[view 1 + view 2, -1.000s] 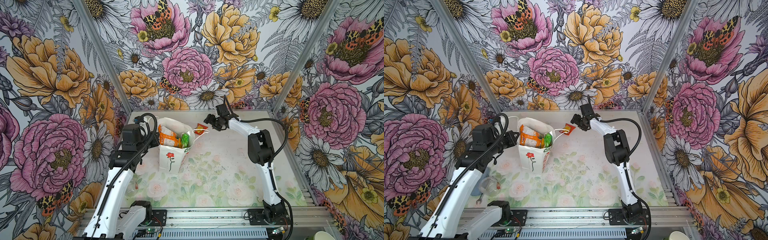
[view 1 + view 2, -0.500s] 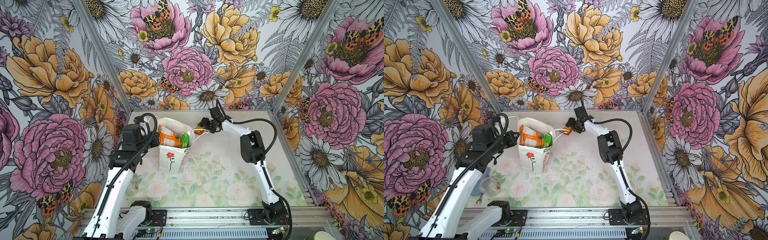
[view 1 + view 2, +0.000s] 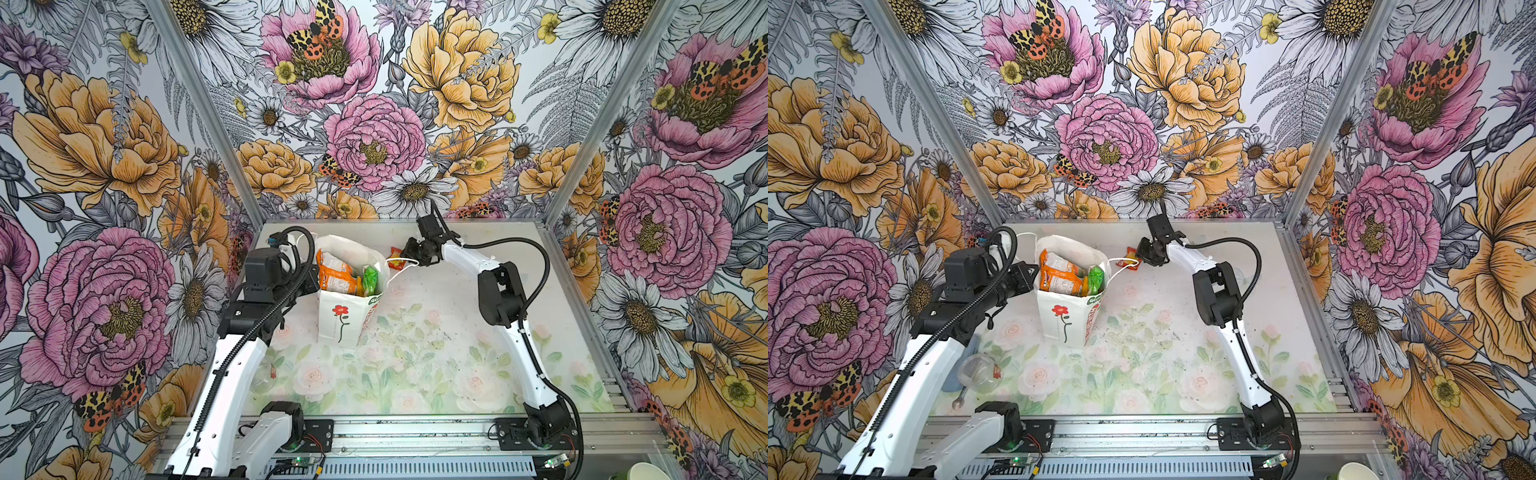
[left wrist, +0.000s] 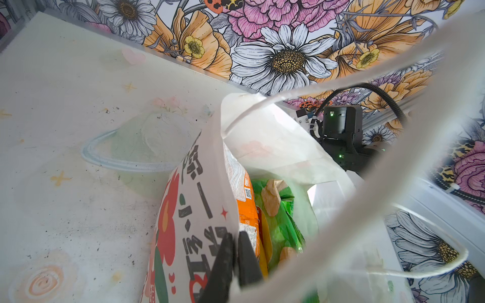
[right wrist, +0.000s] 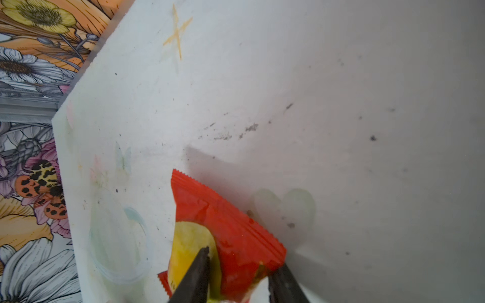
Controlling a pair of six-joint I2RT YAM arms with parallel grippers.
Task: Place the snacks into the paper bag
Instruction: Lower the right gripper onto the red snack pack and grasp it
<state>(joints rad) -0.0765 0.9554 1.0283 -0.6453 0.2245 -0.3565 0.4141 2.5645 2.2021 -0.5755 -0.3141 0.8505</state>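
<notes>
Right wrist view: red packet (image 5: 228, 236) between fingers (image 5: 194, 275).

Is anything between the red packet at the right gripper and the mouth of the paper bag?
Only the white cord handle: it loops out from the paper bag toward the red packet, on the side the right gripper would come from. It could snag. Otherwise nothing visible; the left gripper pinches the opposite rim.

Dark Chinese-style characters on paper bag (image 4: 189, 210) side, not legible, QR code (image 4: 248, 193) on orange packet (image 4: 250, 215)
</notes>
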